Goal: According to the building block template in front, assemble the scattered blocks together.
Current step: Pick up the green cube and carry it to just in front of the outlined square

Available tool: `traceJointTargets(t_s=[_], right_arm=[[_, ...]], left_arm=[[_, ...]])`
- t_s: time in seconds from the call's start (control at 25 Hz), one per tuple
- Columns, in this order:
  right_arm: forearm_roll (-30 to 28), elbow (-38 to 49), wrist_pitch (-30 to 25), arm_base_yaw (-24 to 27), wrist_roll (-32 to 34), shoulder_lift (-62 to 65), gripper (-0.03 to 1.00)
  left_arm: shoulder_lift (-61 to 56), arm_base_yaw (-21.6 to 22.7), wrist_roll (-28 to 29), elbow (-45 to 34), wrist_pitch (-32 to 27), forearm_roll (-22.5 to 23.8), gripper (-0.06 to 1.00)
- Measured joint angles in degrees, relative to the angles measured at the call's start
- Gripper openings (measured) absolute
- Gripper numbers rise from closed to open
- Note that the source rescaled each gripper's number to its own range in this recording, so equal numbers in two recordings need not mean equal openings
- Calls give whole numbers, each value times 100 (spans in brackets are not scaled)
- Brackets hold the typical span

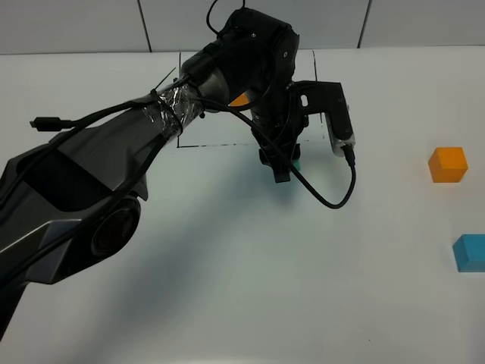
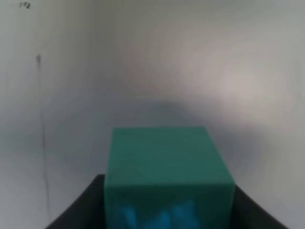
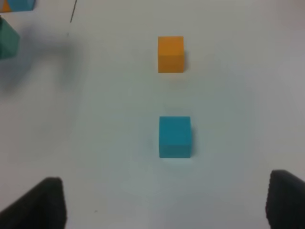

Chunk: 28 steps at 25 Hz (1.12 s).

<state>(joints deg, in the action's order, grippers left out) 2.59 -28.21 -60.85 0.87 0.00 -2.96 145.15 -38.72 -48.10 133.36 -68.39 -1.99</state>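
White tabletop (image 1: 227,288), grey panelled wall (image 1: 76,23) behind. Only blocks and one arm show in the high view.

Left: the left arm reaches across to the middle and covers most of the building block template (image 1: 239,98). You get an orange scrap and stretches of the black drawn frame. The right wrist view catches one corner, blue and orange. Don't trust the high view for the layout.

Middle: left tool (image 1: 282,171) is closed on the teal-green cube (image 2: 167,162), one finger on each side face, and the cube sits square in the grip. It is just outside the frame's near line. You can't tell whether it touches the tabletop.

Step in hand, by my reading: placing this cube as the anchor of the copy.
- Keep it clear of the frame line, faces parallel to it
- Seat it flat before you let go
- Open slowly and lift straight up, so a finger doesn't drag it askew
- Leave free the sides where its neighbours will join

Right: orange cube (image 1: 448,164) and blue cube (image 1: 470,252) lie well apart from the green one, with a gap between them. Right tool (image 3: 164,205) is open and empty, looking down on both, with the blue one nearer. Light cubes probably skid when nudged, so bring them in low and slow
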Motion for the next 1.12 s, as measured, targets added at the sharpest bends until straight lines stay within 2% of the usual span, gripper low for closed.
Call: traceJointTargets(t_s=[0.28, 1.12], right_arm=[[4, 0, 0, 0, 0, 0, 72], [16, 0, 0, 0, 0, 0, 72]], left_arm=[[135, -18, -168, 0, 0, 12, 1], [429, -23, -168, 63, 0, -36, 1]])
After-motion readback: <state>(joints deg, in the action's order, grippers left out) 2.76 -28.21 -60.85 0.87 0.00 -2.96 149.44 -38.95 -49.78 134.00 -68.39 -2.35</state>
